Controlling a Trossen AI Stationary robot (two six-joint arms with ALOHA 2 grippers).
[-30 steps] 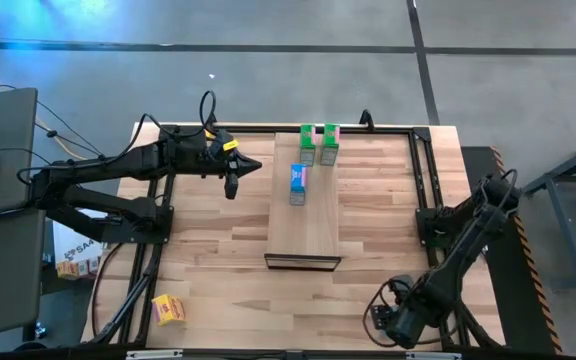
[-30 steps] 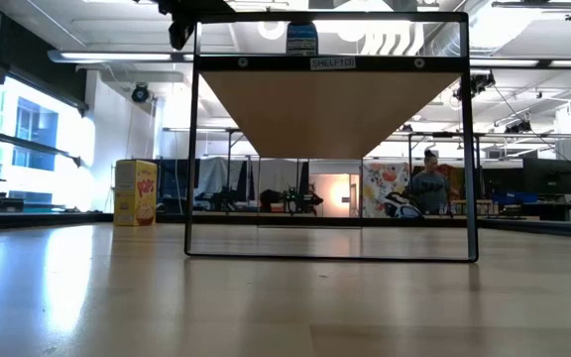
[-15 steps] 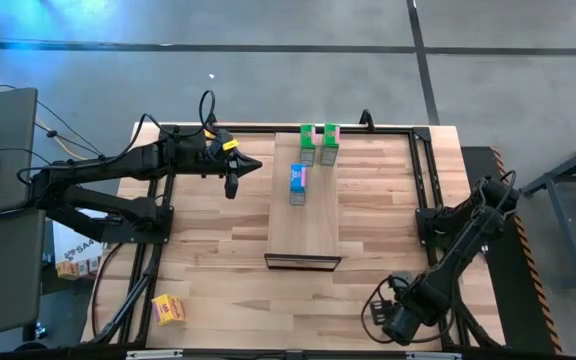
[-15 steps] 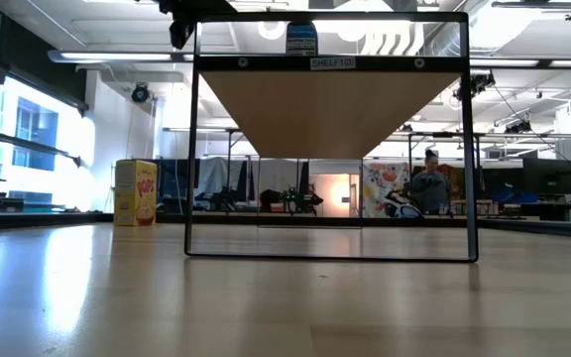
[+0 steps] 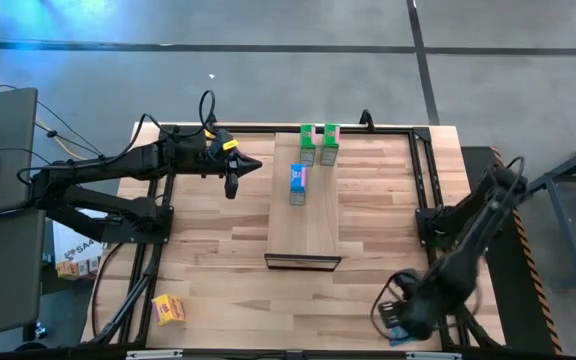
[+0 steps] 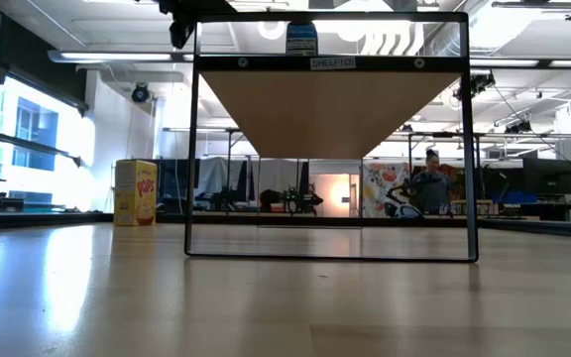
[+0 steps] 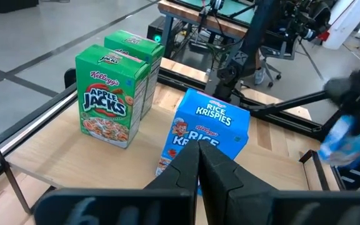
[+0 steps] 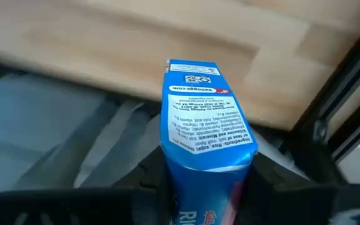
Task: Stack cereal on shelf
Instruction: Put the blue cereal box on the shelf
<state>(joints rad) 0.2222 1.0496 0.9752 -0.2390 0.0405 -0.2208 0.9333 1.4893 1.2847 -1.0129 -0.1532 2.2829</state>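
Left arm: stretched across the tabletop's far left side, elbow folded back; left claw point(image 5: 234, 176) with fingers point(image 7: 200, 169) pressed together, nothing between them. Right arm: bent down at the near right corner; right claw point(image 5: 400, 322) clamped on a blue cereal box point(image 8: 205, 119).

Green cereal box point(image 7: 109, 94), ahead of left pincer point(image 7: 200, 164): "Kellogg's", "APPLE JACKS" on front. Second green box point(image 7: 141, 59) just behind it: print too small to read.

Blue cereal box point(image 7: 206, 134), directly past left pincer's fingertips: "Kellogg's", "RICE KRISPIES" on top panel; "RICE KR…" on front, rest hidden by fingers.

Blue box point(image 8: 206, 115) held in right pincer point(image 8: 205, 181): "kelloggs.com", square code, fine print partly legible ("Vitamins and Minerals"); "RI…" on lower face.

Shelf point(image 6: 325, 63) front edge label: "SHELF101".

Yellow box point(image 6: 136, 192): "POPS".
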